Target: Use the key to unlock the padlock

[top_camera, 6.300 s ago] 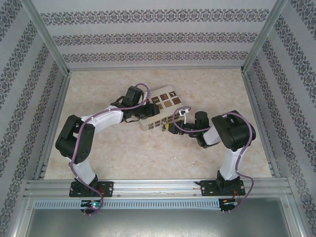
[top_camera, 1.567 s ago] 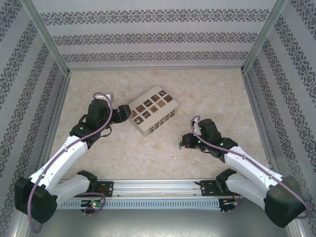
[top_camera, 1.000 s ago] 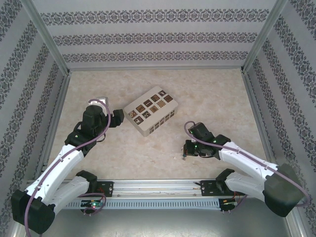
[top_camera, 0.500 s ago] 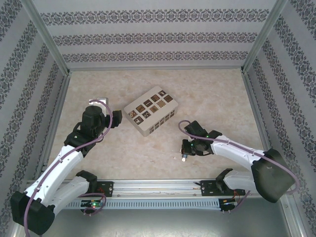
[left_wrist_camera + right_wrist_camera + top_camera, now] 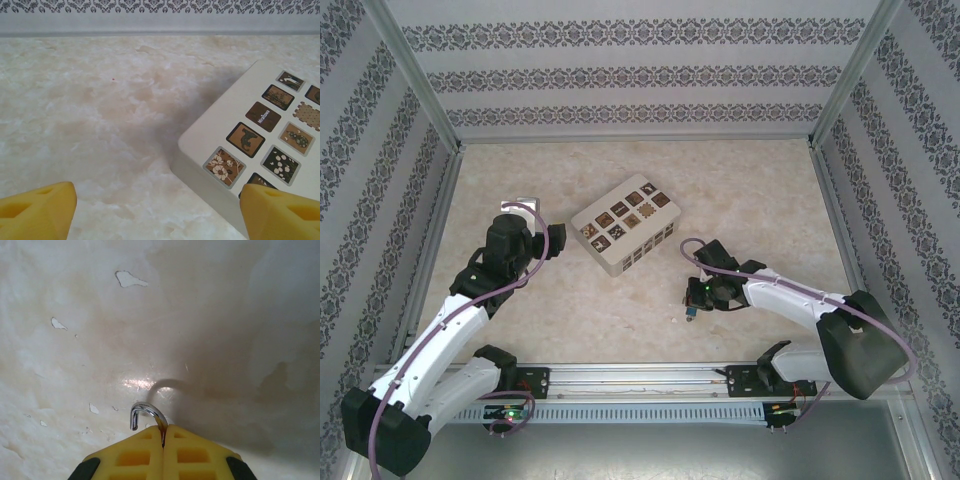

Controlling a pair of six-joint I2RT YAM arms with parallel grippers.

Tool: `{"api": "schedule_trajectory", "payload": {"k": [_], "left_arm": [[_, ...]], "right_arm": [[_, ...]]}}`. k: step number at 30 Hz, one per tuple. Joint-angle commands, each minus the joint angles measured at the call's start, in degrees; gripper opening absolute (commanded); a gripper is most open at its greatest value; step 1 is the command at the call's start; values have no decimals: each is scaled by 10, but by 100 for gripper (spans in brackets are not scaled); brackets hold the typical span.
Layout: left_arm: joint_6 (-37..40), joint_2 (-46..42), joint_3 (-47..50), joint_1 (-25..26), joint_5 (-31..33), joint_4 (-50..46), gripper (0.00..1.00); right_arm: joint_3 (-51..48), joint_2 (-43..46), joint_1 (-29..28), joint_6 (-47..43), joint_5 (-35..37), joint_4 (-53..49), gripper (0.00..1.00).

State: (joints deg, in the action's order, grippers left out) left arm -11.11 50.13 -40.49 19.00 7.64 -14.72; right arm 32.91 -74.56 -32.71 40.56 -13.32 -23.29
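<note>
While the right fingers are pressing flat together on the padlock, its silver shackle is poking out ahead of them. It is hanging just above the counter and throwing a shadow on it. One end of the shackle is standing free like a hook, so the lock is looking open to me. The body is sticking out past the fingers, but I cannot tell whether the key is sitting in it. From above, the right arm is reaching low over bare counter, well apart from the box. The left fingers are standing wide apart, gripping nothing, just beside the box's near corner.

As I am judging it, the step in hand is laying the opened lock down on the counter. Doing it well is meaning three things:
- **Lowering:** ease down until the shackle is resting on the surface, keeping the wrist level so the loose hook is not swinging or catching.
- **Releasing:** part the fingers slowly, since so small a thing may be clinging to one finger or skittering off when freed.
- **Leaving:** lift straight up afterwards rather than dragging sideways across it.

The left arm is sitting far enough away that it is needing no move.
</note>
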Motion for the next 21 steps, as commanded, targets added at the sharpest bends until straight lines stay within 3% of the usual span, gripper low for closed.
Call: {"api": "schedule_trajectory", "payload": {"k": [1, 5, 13, 21], "left_arm": [[13, -8, -10, -6, 12, -13, 85], [14, -8, -11, -7, 12, -10, 85], [10, -7, -13, -7, 15, -11, 89], [-3, -7, -21, -7, 25, -6, 96]], "right_arm": [[2, -8, 7, -6, 9, -18, 0], [-1, -2, 10, -7, 18, -29, 0], [7, 26, 12, -16, 25, -29, 28], [13, 109, 28, -46, 62, -26, 40]]}}
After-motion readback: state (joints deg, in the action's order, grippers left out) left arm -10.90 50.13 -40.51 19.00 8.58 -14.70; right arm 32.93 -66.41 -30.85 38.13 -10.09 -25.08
